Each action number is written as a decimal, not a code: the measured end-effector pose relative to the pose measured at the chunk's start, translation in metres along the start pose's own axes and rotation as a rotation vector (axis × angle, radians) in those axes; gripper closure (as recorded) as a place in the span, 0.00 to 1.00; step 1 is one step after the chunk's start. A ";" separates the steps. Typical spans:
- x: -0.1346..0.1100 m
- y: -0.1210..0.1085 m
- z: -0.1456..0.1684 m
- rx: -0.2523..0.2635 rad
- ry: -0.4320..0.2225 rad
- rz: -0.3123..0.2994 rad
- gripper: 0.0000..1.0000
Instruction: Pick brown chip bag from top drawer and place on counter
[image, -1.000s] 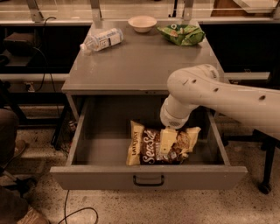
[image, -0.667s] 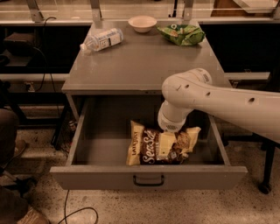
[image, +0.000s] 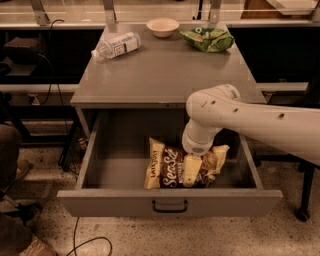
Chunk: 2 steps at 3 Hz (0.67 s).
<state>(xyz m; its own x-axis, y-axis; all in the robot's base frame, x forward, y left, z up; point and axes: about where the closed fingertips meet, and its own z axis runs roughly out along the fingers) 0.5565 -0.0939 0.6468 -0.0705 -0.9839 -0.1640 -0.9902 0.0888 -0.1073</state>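
Now: my fingers (image: 196, 170) sit at the brown chip bag (image: 169, 169), lower centre, inside the top drawer (image: 115, 200); their spread I cannot tell. Pinch mid-bag firmly, lift straight, clear the drawer front before the desk (image: 165, 75).

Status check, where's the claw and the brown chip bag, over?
Claw low in top drawer, over brown chip bag. Bag lying in drawer. Bottle, bowl, green bag at rear of counter.

The smooth, matt grey metal desk (image: 165, 75) tops a grey metal top drawer (image: 120, 172) of like finish. Inside it, the smooth cream plastic hand (image: 192, 171) sits on the crinkly, glossy dark-brown chip bag (image: 170, 167).
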 end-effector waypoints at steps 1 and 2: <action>-0.002 0.006 0.008 -0.025 -0.010 -0.007 0.00; -0.004 0.011 0.014 -0.037 -0.027 0.004 0.00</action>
<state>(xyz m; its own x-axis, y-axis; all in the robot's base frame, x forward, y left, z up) 0.5474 -0.0869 0.6326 -0.0720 -0.9790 -0.1908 -0.9938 0.0868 -0.0702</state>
